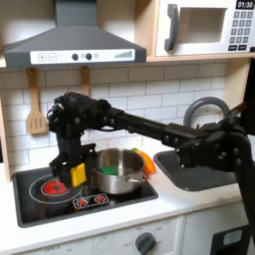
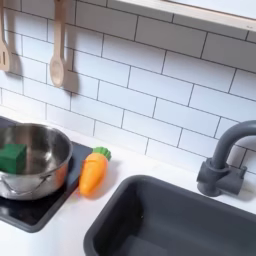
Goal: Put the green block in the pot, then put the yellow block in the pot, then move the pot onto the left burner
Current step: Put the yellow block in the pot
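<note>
White brick-pattern tiles [image 1: 149, 85] behind a toy kitchen, with a grey range hood [image 1: 72, 42] and a microwave [image 1: 207, 26] overhead in the first exterior view. Below, a black cooktop [image 1: 125, 192] with 2 burners — red-ringed left burner [image 1: 48, 186] bare near the first exterior view's left, red knobs [image 1: 88, 202] at the front edge. Wooden spoon and spatula [image 2: 58, 45] hanging on the wall in both exterior views.

Shiny steel pot [image 1: 118, 171] on the cooktop's right part in the first exterior view, at the second exterior view's left edge [image 2: 40, 175]. Green block [image 2: 12, 156] inside the pot, resting on the bottom against the wall at the second exterior view's left; in the first exterior view just a green patch [image 1: 106, 167] above the rim.

Black WidowX arm reaching in from the first exterior view's right, elbow high, wrist pointing down. Gripper [image 1: 77, 173] low over the cooktop, just left of the pot, fingers clamped around the yellow block [image 1: 78, 174] — block between the fingers, at or just above the cooktop; contact with the surface not clear.

Orange toy carrot [image 2: 93, 172] with green top lying on the white counter just beside the cooktop's right edge, between pot and dark grey sink [image 2: 175, 225]. Grey faucet [image 2: 225, 160] curving at the sink's far side.
</note>
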Action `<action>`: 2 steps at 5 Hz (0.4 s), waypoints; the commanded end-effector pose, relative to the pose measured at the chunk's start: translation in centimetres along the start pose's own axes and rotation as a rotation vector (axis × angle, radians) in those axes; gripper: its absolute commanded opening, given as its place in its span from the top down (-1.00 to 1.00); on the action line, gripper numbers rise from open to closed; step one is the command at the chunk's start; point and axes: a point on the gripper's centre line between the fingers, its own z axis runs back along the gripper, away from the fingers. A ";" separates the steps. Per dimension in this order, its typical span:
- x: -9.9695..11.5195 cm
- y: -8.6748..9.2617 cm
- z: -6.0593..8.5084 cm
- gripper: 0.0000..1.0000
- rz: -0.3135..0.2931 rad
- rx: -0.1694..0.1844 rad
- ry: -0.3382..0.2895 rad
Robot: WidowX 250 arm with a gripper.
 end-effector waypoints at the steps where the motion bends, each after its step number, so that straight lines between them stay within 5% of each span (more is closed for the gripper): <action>1: 0.2 -0.1 0.5 1.00 0.001 -0.008 -0.012; 2: 0.1 -0.8 1.2 1.00 -0.017 -0.015 -0.024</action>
